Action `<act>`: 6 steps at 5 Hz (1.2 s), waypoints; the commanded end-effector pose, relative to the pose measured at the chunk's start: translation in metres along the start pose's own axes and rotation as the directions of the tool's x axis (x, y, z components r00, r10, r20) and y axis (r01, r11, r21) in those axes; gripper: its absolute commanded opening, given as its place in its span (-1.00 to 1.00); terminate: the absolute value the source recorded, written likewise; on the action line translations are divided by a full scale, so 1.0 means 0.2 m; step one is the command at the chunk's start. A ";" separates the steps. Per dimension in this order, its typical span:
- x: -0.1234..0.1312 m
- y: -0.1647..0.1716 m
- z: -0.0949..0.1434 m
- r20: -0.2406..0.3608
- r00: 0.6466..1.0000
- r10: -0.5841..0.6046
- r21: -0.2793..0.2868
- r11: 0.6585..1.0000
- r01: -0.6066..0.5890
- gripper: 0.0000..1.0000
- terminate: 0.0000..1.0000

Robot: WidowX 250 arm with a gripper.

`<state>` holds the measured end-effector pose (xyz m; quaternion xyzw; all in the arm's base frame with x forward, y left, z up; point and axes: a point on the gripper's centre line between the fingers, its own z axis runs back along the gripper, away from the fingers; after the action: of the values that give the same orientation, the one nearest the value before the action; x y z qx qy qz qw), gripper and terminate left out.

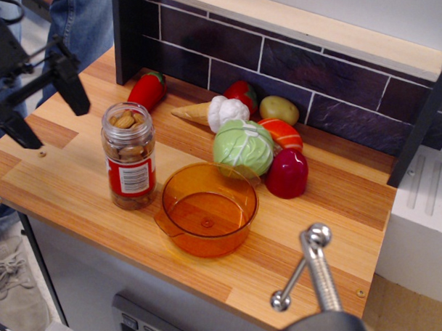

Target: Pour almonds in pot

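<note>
Meanwhile, the gripper (43, 105) hangs at the counter's (336, 206) left edge with its 2 black fingers (70, 84) spread apart and empty, left of the upright jar of almonds (129, 156), which stands just beside the orange pot (208, 209).

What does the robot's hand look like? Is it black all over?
Yes, what shows is all black. The gripper has two long, flat, straight fingers that stick out like prongs from a blocky black body at the left edge of the picture. A thin black cable loops near its top corner. No markings or other colours can be seen, and the rest of the arm is out of view.
</note>
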<state>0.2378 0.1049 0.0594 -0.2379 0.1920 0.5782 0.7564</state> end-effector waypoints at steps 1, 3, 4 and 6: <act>-0.08 -0.09 -0.07 -0.044 0.999 -0.017 0.016 1.000 0.017 1.00 -1.00; -0.18 -0.07 -0.19 -0.088 0.993 -0.076 0.088 0.993 0.084 1.00 -1.00; -0.21 -0.07 -0.25 -0.093 0.991 -0.094 0.105 0.989 0.103 1.00 -1.00; -0.20 -0.07 -0.26 -0.091 0.994 -0.055 0.106 0.992 0.065 -1.00 -1.00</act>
<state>0.2468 0.0388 0.0384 -0.2237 0.2625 0.5293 0.7752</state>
